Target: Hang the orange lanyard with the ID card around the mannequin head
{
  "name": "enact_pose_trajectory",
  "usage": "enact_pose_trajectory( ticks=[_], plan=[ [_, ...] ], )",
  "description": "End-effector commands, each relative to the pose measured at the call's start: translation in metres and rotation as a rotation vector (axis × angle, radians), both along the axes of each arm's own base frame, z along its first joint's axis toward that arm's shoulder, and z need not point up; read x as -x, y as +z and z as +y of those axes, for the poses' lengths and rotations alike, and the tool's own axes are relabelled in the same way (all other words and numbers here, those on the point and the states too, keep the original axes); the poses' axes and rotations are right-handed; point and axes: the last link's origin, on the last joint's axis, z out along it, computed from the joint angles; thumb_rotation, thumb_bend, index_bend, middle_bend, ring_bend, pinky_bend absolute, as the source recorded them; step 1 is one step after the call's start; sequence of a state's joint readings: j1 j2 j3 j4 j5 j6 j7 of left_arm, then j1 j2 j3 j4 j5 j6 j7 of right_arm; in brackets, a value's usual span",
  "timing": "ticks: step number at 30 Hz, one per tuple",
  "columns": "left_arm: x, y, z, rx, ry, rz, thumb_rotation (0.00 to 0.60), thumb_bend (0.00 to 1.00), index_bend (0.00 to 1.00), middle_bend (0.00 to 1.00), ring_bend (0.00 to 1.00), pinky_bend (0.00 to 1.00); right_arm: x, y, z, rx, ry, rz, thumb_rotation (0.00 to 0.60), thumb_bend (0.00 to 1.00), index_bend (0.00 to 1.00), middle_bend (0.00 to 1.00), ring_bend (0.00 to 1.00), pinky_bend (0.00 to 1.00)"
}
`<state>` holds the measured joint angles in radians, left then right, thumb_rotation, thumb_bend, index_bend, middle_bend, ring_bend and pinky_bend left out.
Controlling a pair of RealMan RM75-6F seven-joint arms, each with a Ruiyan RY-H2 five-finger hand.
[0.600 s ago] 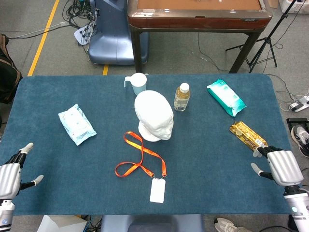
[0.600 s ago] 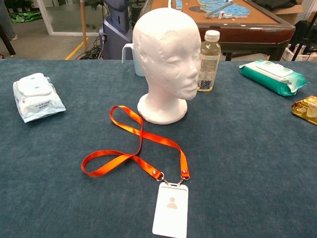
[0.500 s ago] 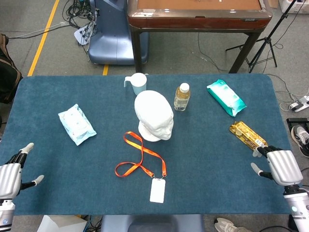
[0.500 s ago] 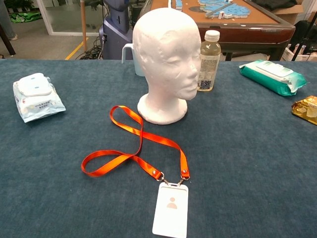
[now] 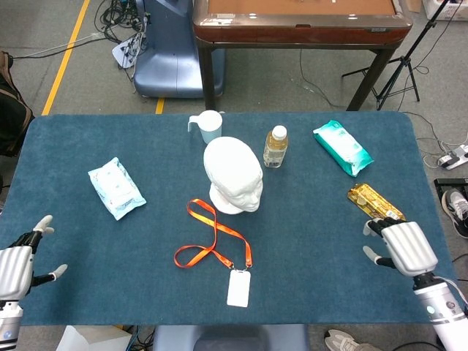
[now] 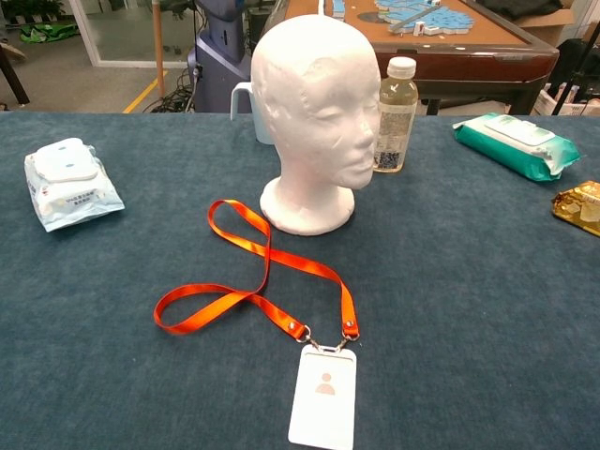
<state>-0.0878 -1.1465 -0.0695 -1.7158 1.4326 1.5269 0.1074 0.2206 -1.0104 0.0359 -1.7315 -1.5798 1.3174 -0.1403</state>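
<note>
Table (image 5: 88, 139): dark teal felt-like cloth with a fine nap, rounded corners, covering the whole work surface.

Mannequin head (image 5: 234, 174): matte white foam, smooth ovoid skull on a flared round base, standing upright at table centre, face turned toward me and slightly to my right.

Orange lanyard (image 5: 212, 238): flat woven ribbon, glossy, lying slack on the cloth in a crossed loop. Its far bend lies just beside the foam base in the head view; I cannot tell whether it touches. Both ribbon ends meet at small metal clips on the ID card (image 5: 238, 287), a pale rectangular sleeve lying flat near the front edge, clear of the head.

My left hand (image 5: 18, 261): at the front-left corner by the table edge, fingers apart, holding nothing. My right hand (image 5: 398, 245): above the cloth near the front-right edge, fingers apart and lightly curled, holding nothing. Neither shows in the chest view.

Other items: soft blue-white wipes pack (image 5: 115, 187) on the left; green wipes pack (image 5: 342, 147) far right; clear plastic bottle (image 5: 276, 146) with white cap and a pale jug (image 5: 208, 126) behind the head; gold foil packet (image 5: 374, 203) just beyond my right hand.

Open cloth lies between each hand and the lanyard, and on both sides of the card along the front edge.
</note>
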Motion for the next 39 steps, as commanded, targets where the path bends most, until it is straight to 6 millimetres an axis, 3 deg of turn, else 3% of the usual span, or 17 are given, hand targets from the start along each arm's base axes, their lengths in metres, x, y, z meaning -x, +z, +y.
enact_pose_trajectory(
  ticks=[1,5,10,13,17,23,31,39],
  plan=[
    [0.0,0.0,-0.001,0.001,-0.003,-0.002,0.6,0.12,0.02,0.32,0.32,0.47,-0.022,-0.012,-0.011,-0.092,0.063,0.084,0.6,0.35,0.46,0.55,0.49,0.61],
    [0.0,0.001,-0.002,0.005,-0.007,-0.004,0.6,0.23,0.04,0.37,0.37,0.47,-0.043,-0.026,-0.02,-0.17,0.11,0.139,0.6,0.54,0.41,0.59,0.56,0.64],
    [0.0,0.001,-0.004,0.009,-0.012,-0.004,0.6,0.25,0.04,0.42,0.42,0.47,-0.067,-0.047,-0.034,-0.273,0.157,0.207,0.6,0.72,0.33,0.72,0.72,0.8],
    [-0.001,0.001,-0.004,0.013,-0.015,-0.004,0.6,0.27,0.05,0.44,0.45,0.49,-0.08,-0.059,-0.04,-0.331,0.181,0.234,0.6,0.86,0.27,0.83,0.86,0.93],
    [-0.002,0.001,-0.005,0.012,-0.022,-0.007,0.6,0.34,0.06,0.49,0.49,0.53,-0.099,-0.076,-0.05,-0.408,0.213,0.265,0.6,0.99,0.21,0.91,0.96,1.0],
    [-0.004,0.002,-0.005,0.011,-0.03,-0.005,0.6,0.37,0.06,0.54,0.55,0.59,-0.124,-0.101,-0.059,-0.507,0.238,0.28,0.6,1.0,0.18,1.0,1.0,1.0],
    [-0.006,0.002,-0.006,0.02,-0.037,-0.005,0.6,0.37,0.07,0.58,0.59,0.68,-0.153,-0.138,-0.072,-0.602,0.255,0.295,0.6,1.0,0.18,1.0,1.0,1.0],
    [-0.006,0.004,-0.008,0.016,-0.038,-0.006,0.6,0.37,0.07,0.59,0.6,0.7,-0.169,-0.176,-0.079,-0.661,0.245,0.311,0.6,1.0,0.18,1.0,1.0,1.0]
  ],
)
